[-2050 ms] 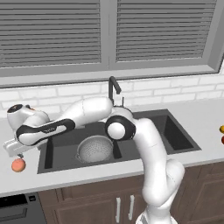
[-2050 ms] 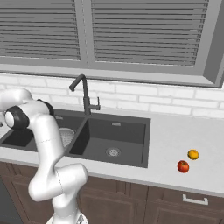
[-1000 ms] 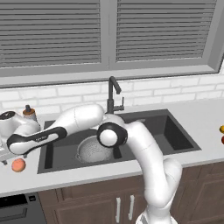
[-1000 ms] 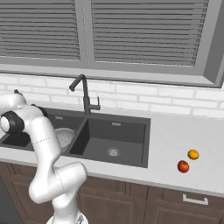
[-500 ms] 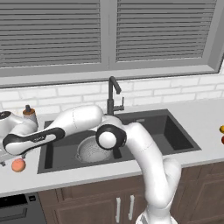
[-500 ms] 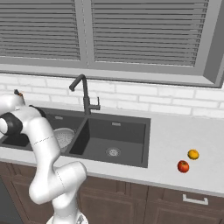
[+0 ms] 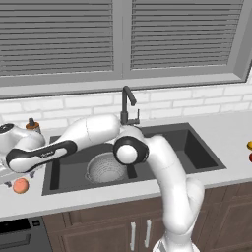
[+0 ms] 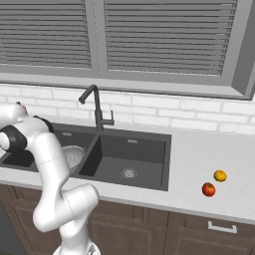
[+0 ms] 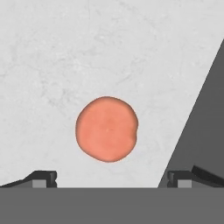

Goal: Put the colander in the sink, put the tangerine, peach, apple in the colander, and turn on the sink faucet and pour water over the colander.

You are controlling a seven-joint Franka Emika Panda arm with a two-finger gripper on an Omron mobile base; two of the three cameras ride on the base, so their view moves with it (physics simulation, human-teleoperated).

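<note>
while the gripper [image 9: 109, 177] hangs open over the pale desk [image 9: 52, 52], its two fingertips [image 9: 43, 178] spread wide and holding nothing, the peach [image 9: 106, 129] lies on the desk straight below it, centred between the tips and apart from both. beside the gripper, toward the arm's base, the colander [image 7: 105, 167] sits in the near basin of the dark sink [image 7: 197, 152], with the black faucet [image 7: 128, 104] behind the sink. far from the gripper, across the sink, the apple [image 8: 208, 189] and the tangerine [image 8: 220, 175] rest close together on the desk.
</note>
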